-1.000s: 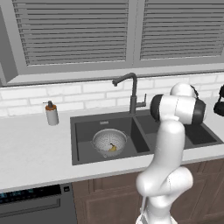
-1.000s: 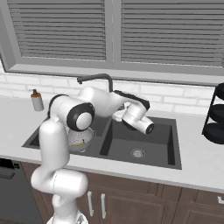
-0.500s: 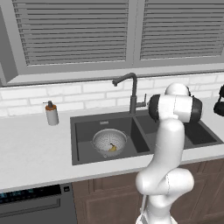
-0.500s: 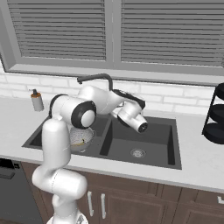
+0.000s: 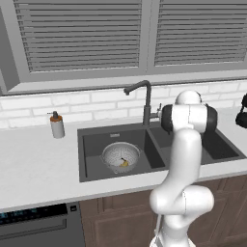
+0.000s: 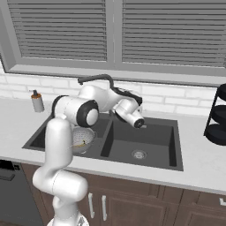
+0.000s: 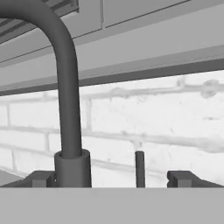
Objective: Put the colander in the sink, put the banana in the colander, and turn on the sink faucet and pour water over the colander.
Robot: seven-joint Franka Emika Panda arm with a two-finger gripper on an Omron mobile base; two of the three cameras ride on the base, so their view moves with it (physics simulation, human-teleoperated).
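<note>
The sink (image 5: 91, 144) sits in the table (image 5: 34, 169); its left basin holds the colander (image 5: 120, 157) with the banana (image 5: 124, 163) inside. The sink faucet (image 7: 65, 100) rises close ahead of my end effector (image 7: 111, 179), left of centre, fingers spread wide, holding nothing.

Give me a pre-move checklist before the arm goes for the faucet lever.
1. Round silvery perforated metal colander sits in the left basin of the dark grey double sink: ok.
2. Small yellow banana lies inside the colander: ok.
3. Gripper open, nothing between the tips: ok.
4. Thin dark lever of the tall dark grey gooseneck faucet stands between the tips in the hand view: ok.
5. Hooked spout is over the left basin, on the colander side; exactly above the colander: cannot tell.
6. Water running: none seen, not ok yet.
</note>
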